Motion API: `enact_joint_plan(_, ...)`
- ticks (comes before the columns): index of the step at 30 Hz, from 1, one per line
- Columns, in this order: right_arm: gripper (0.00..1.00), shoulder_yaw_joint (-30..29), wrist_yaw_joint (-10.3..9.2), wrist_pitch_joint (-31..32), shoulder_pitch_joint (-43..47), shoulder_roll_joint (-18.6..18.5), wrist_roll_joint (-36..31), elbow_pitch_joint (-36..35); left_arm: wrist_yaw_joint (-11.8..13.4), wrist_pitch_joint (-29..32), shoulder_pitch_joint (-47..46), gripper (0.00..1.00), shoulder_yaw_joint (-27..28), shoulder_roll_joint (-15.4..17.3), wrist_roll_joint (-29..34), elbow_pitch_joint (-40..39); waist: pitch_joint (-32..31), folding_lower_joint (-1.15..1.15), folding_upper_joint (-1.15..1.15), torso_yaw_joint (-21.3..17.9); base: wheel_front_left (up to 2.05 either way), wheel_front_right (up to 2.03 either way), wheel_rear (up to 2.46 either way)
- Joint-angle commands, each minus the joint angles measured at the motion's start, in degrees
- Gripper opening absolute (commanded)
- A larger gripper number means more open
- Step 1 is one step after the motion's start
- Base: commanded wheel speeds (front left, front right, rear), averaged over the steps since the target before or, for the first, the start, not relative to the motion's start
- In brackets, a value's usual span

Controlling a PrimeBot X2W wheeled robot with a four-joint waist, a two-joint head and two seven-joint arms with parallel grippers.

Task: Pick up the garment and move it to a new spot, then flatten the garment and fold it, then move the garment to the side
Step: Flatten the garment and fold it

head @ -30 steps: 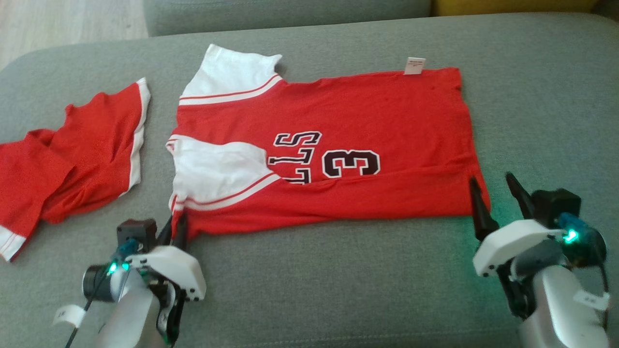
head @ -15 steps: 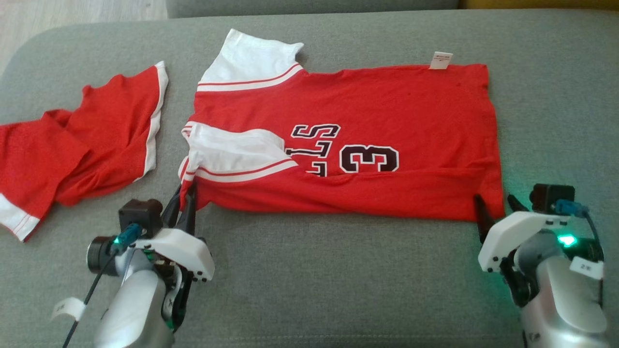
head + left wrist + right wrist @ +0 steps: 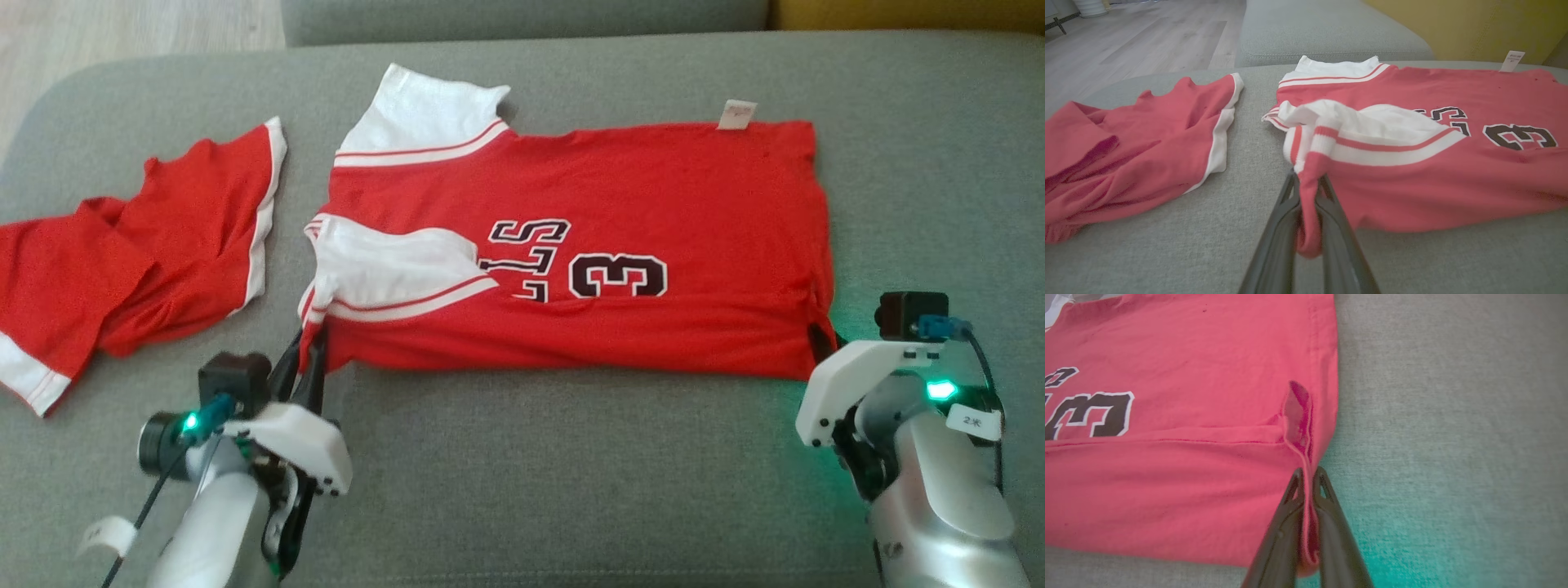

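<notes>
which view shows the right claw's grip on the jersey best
The right wrist view: close up, the right claw is shut on a pinched fold at the jersey corner. The head view has it small, partly behind cloth. The left wrist view gives the jersey's sleeve end.

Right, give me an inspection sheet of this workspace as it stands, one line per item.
Surface: grey sofa cushion, with garments lying on it.
Job's things: red and white jersey spread out, near edge folded over, white label at its far edge.
Clutter: second red garment, crumpled, left of the jersey and apart from it.
Grippers: left gripper shut on the jersey's near sleeve-end corner; right gripper shut on its near hem corner.
Cables: dark cable hanging from the left wrist; short cable at the right wrist camera.
Surroundings: wooden floor; yellow surface beyond the sofa.
</notes>
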Motion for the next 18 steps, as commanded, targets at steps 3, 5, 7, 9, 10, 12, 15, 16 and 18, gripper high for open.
enact_joint_plan(3, 0.0, 0.65, 0.19, 1.94, 1.14, 0.01, -0.57, -3.79, -0.11, 0.45, 0.59, 0.0, 1.72, 2.73, 0.69, -1.15, -1.98, 0.0, 0.0, -0.61, 0.0, 0.0, 0.0)
enact_joint_plan(5, 0.0, 0.86, 0.19, 3.61, 2.21, 0.0, 0.22, -5.54, -0.14, 0.94, 1.45, 0.0, 1.52, 3.12, 0.6, -1.34, -2.94, 0.0, 0.0, -0.79, 0.0, 0.0, 0.0)
enact_joint_plan(7, 0.0, 1.58, 0.19, 5.89, 3.63, -0.51, 1.35, -7.44, -0.21, 1.36, 2.43, 0.0, 1.38, 3.6, 0.48, -1.46, -4.13, 0.0, 0.0, -0.95, 0.0, 0.0, 0.0)
enact_joint_plan(9, 0.0, 2.11, 0.19, 7.2, 4.45, -0.95, 1.99, -8.5, -0.21, 1.69, 2.99, 0.0, 1.22, 3.81, 0.47, -1.63, -4.71, 0.0, 0.0, -1.03, 0.0, 0.0, 0.0)
enact_joint_plan(10, 0.0, 2.57, 0.19, 8.58, 5.32, -1.43, 2.71, -9.64, -0.23, 2.06, 3.6, 0.0, 1.06, 4.01, 0.44, -1.85, -5.28, 0.0, 0.0, -1.11, 0.0, 0.0, 0.0)
enact_joint_plan(12, 0.0, 3.76, 0.19, 11.61, 7.22, -2.58, 4.1, -12.1, -0.47, 2.96, 5.07, 0.0, 0.78, 4.46, 0.17, -2.36, -6.42, 0.0, 0.0, -1.39, 0.0, 0.0, 0.0)
enact_joint_plan(15, 0.0, 5.0, 0.19, 15.88, 10.1, -4.34, 6.47, -16.07, -0.45, 4.23, 7.54, 0.0, 1.07, 5.3, -0.71, -3.73, -7.71, 0.0, 0.0, -1.93, 0.0, 0.0, 0.0)
enact_joint_plan(16, 0.0, 5.16, 0.19, 17.18, 11.17, -4.91, 7.14, -17.43, -0.46, 4.83, 8.35, 0.0, 1.04, 5.63, -0.88, -4.33, -8.08, 0.0, 0.0, -1.97, 0.0, 0.0, 0.0)
enact_joint_plan(18, 0.0, 5.16, 0.19, 19.53, 13.38, -5.86, 8.25, -20.2, -0.81, 6.23, 9.99, 0.0, 0.68, 6.29, -1.17, -5.73, -8.57, 0.0, 0.0, -1.95, 0.0, 0.0, 0.0)
